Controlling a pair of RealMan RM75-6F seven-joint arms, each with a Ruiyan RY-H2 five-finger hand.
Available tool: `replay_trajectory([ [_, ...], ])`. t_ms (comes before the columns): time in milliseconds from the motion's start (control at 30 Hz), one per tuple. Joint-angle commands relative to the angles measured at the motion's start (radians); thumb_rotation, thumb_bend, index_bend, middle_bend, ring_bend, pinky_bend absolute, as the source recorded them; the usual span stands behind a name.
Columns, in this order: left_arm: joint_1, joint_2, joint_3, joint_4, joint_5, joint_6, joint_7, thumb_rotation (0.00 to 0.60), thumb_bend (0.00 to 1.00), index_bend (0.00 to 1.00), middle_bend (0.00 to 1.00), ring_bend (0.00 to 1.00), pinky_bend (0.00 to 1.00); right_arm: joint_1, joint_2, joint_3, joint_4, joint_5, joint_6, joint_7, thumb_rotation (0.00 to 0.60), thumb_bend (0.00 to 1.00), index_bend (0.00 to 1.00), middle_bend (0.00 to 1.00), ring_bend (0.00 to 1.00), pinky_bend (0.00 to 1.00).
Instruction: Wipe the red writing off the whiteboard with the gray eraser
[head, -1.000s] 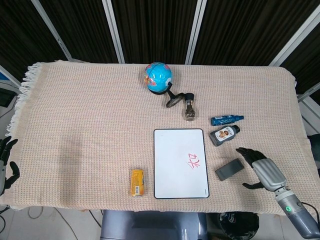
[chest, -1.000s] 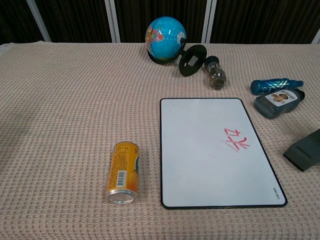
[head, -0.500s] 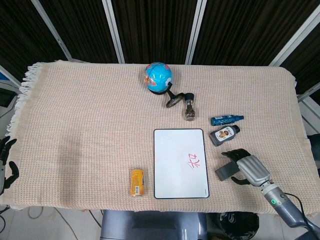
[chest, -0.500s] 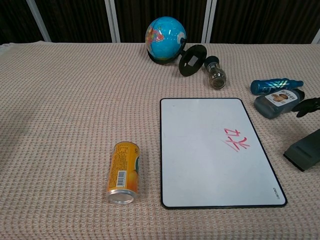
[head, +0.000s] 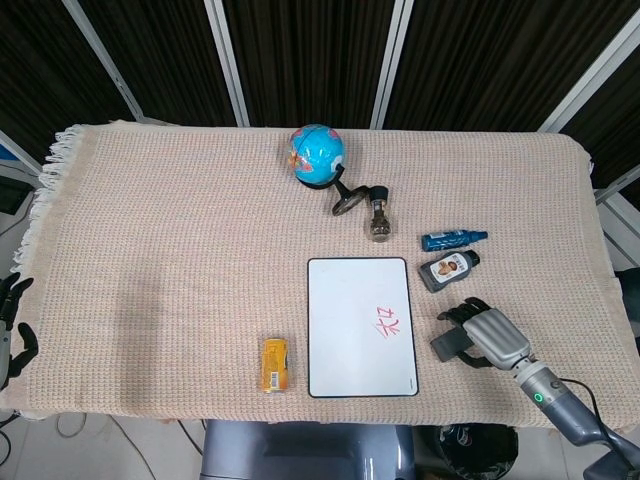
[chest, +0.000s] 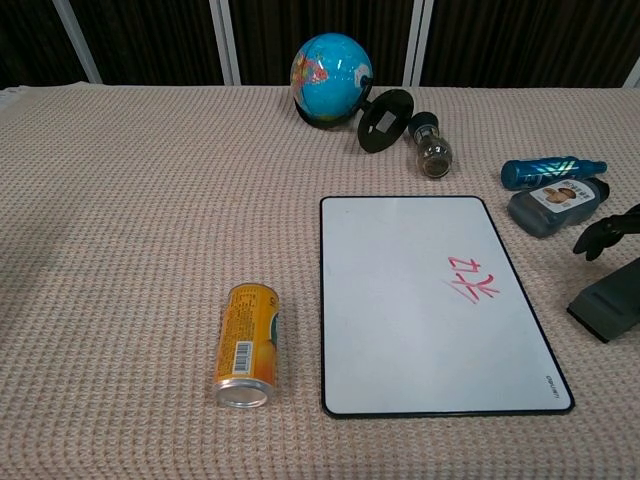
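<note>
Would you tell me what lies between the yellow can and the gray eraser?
The whiteboard lies between the yellow can and the gray eraser, with bare cloth on either side; the head view shows it best.

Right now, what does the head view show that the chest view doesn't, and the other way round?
Only the head view shows the left hand off the table's left edge, the whole right hand over the gray eraser, and the fringed cloth edge. Only the chest view shows the barcode on the yellow can and the whiteboard up close; of the right hand it catches just dark fingertips. Both show the red writing, globe, blue bottle and dark bottle.
</note>
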Motion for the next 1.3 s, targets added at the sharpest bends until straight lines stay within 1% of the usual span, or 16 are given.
replay_trajectory([
  [33, 0.000, 0.000, 0.000, 0.000, 0.000, 0.000, 0.000, 0.600, 0.75, 0.12, 0.04, 0.00, 0.00, 0.005, 0.010, -0.003, -0.008, 0.007, -0.005, -0.008, 0.600, 0.39, 0.27, 0.30, 0.25, 0.16],
  [200, 0.000, -0.001, 0.000, 0.000, 0.000, 0.001, 0.001, 0.600, 0.75, 0.12, 0.04, 0.00, 0.00, 0.010, 0.027, -0.006, -0.021, 0.016, -0.009, -0.003, 0.600, 0.39, 0.27, 0.29, 0.25, 0.16],
  [467, 0.001, -0.003, -0.001, 0.000, -0.002, 0.002, 0.005, 0.600, 0.75, 0.12, 0.04, 0.00, 0.00, 0.023, 0.044, -0.026, -0.033, 0.030, -0.051, -0.021, 0.600, 0.37, 0.27, 0.28, 0.24, 0.16],
  [733, 0.001, -0.004, 0.000, 0.000, -0.002, 0.003, 0.008, 0.600, 0.75, 0.12, 0.04, 0.00, 0.00, 0.019, 0.029, -0.021, -0.021, 0.039, -0.027, -0.037, 0.600, 0.35, 0.27, 0.32, 0.26, 0.16],
  [933, 0.001, -0.003, -0.001, 0.000, -0.003, 0.001, 0.008, 0.600, 0.75, 0.12, 0.04, 0.00, 0.00, 0.021, 0.014, -0.025, -0.002, 0.045, -0.032, -0.052, 0.600, 0.35, 0.33, 0.34, 0.28, 0.16],
  [1300, 0.001, -0.002, 0.001, -0.002, -0.002, 0.001, 0.012, 0.600, 0.75, 0.12, 0.04, 0.00, 0.00, 0.026, 0.009, -0.027, -0.001, 0.053, -0.031, -0.057, 0.600, 0.35, 0.36, 0.35, 0.29, 0.16],
])
